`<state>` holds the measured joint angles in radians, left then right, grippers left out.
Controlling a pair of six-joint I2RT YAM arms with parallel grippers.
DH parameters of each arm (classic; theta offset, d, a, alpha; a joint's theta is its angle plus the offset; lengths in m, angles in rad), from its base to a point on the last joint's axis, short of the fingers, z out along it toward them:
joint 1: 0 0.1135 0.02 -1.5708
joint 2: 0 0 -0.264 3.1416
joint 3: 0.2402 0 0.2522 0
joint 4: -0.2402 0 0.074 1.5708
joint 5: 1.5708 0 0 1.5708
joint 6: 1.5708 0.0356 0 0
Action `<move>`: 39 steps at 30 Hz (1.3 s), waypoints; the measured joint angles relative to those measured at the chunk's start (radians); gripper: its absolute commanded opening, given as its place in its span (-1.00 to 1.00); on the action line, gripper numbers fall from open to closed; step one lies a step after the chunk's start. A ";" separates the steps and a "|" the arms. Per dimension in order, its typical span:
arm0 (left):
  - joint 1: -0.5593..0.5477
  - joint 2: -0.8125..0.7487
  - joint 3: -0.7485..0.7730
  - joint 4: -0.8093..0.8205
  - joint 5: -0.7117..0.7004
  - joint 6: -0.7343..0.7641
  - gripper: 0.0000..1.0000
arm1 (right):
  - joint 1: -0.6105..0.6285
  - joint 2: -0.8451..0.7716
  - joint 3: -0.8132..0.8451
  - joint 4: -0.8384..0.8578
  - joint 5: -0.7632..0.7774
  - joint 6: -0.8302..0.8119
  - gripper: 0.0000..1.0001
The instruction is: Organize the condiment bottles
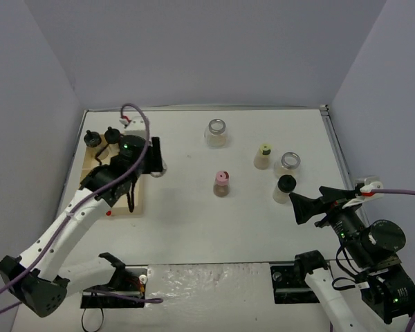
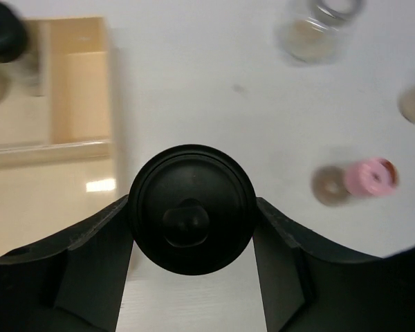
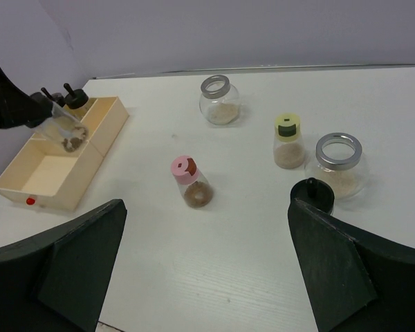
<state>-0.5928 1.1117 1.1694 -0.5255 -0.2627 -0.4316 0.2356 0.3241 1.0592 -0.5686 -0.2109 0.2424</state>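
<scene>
Your left gripper (image 2: 191,238) is clamped on the cap of a black-capped jar (image 3: 63,128). It holds that jar tilted in the air at the 3 o'clock rim of the wooden tray (image 3: 97,152), which sits at 9 o'clock on the table. I can't tell whether the jar's base is over a compartment or just outside the wall.

Two black-capped jars (image 1: 91,138) already stand in the tray's 11 o'clock corner.

Your right gripper (image 1: 297,209) hangs with its jaws spread and nothing between them, at 4 o'clock. The last black-capped jar (image 1: 284,188) is just ahead of it.

The main risk is the tilt. If you lower the jar as it hangs, its base could catch the wall or a divider and twist out of the cap grip. If you let go while it leans, it will probably topple and roll. Swinging too far toward 11 o'clock could knock over the two standing jars. On the right, a careless reach could bump the silver-lidded jar (image 1: 288,164) at 2 o'clock.
</scene>
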 measured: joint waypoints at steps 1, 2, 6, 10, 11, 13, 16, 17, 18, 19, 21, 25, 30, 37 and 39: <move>0.090 -0.012 0.000 -0.010 0.006 0.011 -1.00 | 0.000 0.000 0.000 0.000 -0.003 0.000 1.00; 0.173 -0.016 0.000 -0.015 0.013 0.022 -1.00 | 0.000 0.000 0.000 0.000 -0.006 0.000 1.00; 0.428 0.027 0.002 -0.019 0.039 0.056 -1.00 | 0.000 0.000 0.000 0.000 -0.017 0.000 1.00; 0.557 0.138 0.026 0.016 0.089 0.079 -1.00 | 0.000 0.000 0.000 0.004 -0.027 0.000 1.00; 0.592 0.170 0.033 0.028 0.098 0.086 -1.00 | 0.000 0.000 -0.001 0.004 -0.032 0.001 1.00; 0.654 0.233 0.045 0.057 0.115 0.095 -1.00 | 0.000 0.000 -0.001 0.006 -0.043 0.003 1.00; 0.733 0.302 0.053 0.103 0.135 0.107 -1.00 | 0.000 0.000 -0.003 0.011 -0.057 0.007 1.00; 0.755 0.319 0.054 0.116 0.139 0.111 -1.00 | 0.000 0.000 -0.003 0.012 -0.061 0.008 1.00; 0.773 0.333 0.055 0.127 0.140 0.114 -1.00 | 0.000 0.000 -0.004 0.012 -0.064 0.009 1.00; 0.790 0.346 0.058 0.140 0.140 0.118 -1.00 | 0.000 0.000 -0.005 0.012 -0.067 0.011 1.00; 0.807 0.362 0.066 0.168 0.143 0.127 -1.00 | 0.000 0.000 -0.009 0.013 -0.069 0.012 1.00; 0.812 0.386 0.079 0.236 0.152 0.148 -1.00 | 0.000 -0.002 -0.029 0.019 -0.072 0.015 1.00; 0.811 0.417 0.080 0.300 0.158 0.167 -1.00 | 0.000 -0.005 -0.045 0.019 -0.072 0.015 1.00; 0.812 0.466 0.078 0.344 0.157 0.173 -1.00 | 0.000 -0.015 -0.056 0.025 -0.072 0.015 1.00; 0.812 0.477 0.070 0.365 0.157 0.177 -1.00 | 0.000 -0.015 -0.061 0.027 -0.072 0.015 1.00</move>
<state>0.2192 1.5887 1.2394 -0.1607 -0.1058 -0.2545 0.2359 0.3092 0.9981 -0.5419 -0.2825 0.2573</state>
